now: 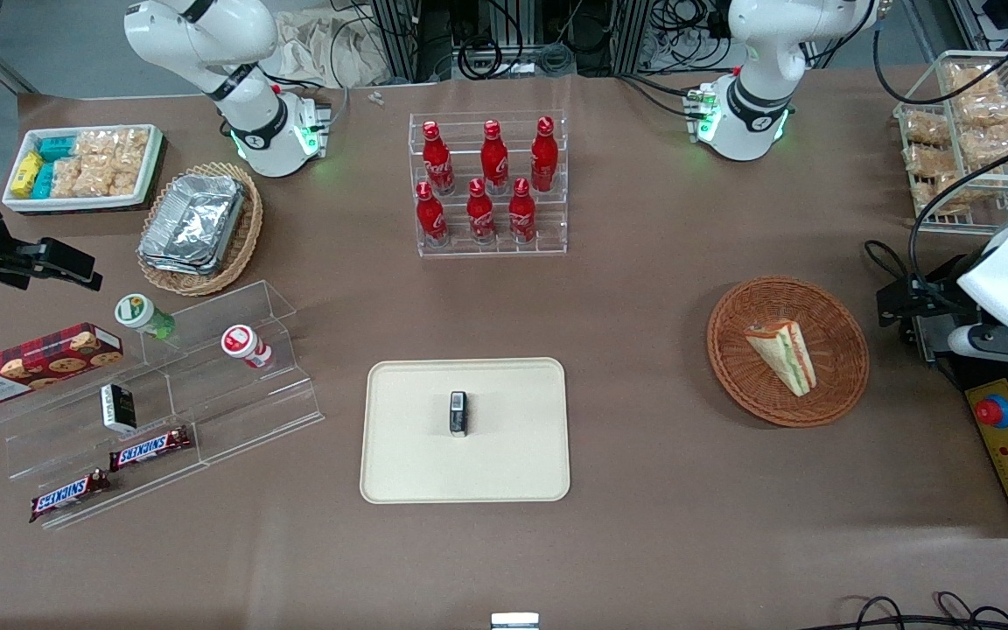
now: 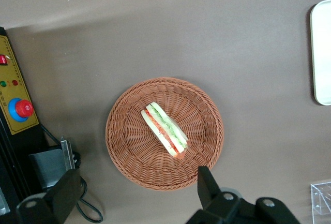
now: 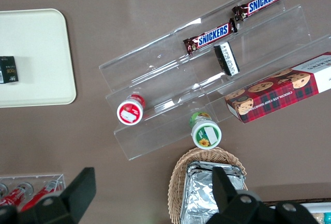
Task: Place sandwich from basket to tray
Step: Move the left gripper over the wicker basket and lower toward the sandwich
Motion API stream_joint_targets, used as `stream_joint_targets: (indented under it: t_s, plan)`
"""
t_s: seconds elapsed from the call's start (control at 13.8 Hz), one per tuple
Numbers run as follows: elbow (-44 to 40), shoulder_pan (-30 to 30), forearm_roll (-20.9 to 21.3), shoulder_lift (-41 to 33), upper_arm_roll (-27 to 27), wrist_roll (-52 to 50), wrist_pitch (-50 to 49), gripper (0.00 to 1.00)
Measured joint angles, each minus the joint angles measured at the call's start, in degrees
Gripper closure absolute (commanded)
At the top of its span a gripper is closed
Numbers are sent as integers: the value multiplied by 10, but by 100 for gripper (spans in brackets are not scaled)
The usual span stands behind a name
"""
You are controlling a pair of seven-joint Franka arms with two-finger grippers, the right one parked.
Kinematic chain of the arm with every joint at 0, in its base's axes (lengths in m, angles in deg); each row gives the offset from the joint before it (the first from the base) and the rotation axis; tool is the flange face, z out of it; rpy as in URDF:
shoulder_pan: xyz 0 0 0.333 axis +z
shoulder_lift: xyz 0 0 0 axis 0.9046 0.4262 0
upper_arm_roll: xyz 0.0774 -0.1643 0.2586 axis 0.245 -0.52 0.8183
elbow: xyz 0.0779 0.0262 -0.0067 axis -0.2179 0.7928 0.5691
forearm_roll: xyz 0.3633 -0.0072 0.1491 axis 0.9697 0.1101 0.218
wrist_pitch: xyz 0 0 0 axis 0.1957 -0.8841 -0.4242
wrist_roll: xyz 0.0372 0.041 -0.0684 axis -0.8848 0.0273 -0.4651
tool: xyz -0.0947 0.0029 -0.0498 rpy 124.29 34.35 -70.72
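The sandwich (image 1: pixel 784 354) (image 2: pixel 164 129), a wrapped wedge with green and orange-red filling stripes, lies in the round reddish-brown basket (image 1: pixel 731 367) (image 2: pixel 129 151). My left gripper (image 1: pixel 902 306) (image 2: pixel 137 190) hangs above the table beside the basket, toward the working arm's end. It is open, its black fingers (image 2: pixel 207 182) spread wide with nothing between them, and it is well above the basket's rim. The cream tray (image 1: pixel 399 437) (image 2: pixel 321 53) (image 3: pixel 31 53) lies toward the table's middle, nearer the front camera, and carries a small dark object (image 1: pixel 458 413) (image 3: pixel 8 69).
A yellow control box with a red button (image 1: pixel 1007 446) (image 2: pixel 20 110) and a black cable (image 2: pixel 88 211) lie under the gripper's arm. A rack of red bottles (image 1: pixel 486 184) stands farther back. A white wire rack (image 1: pixel 968 131) holds snack bags. Acrylic steps (image 1: pixel 163 394) sit toward the parked arm.
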Motion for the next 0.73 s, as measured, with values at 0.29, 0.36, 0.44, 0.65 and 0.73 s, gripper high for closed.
stream_joint_targets:
  t_s: [0.29, 0.36, 0.44, 0.65, 0.73]
  plan:
    - [-1, 0, -1, 5, 0, -62, -1, 0]
    - [-1, 0, -1, 6, 0, -90, -6, 0]
    - [2, 0, -1, 7, -1, -124, -14, 0]
    - [42, -2, -1, 11, -3, -219, -7, 0]
    - [66, -3, -1, 10, -3, -242, 14, 0]
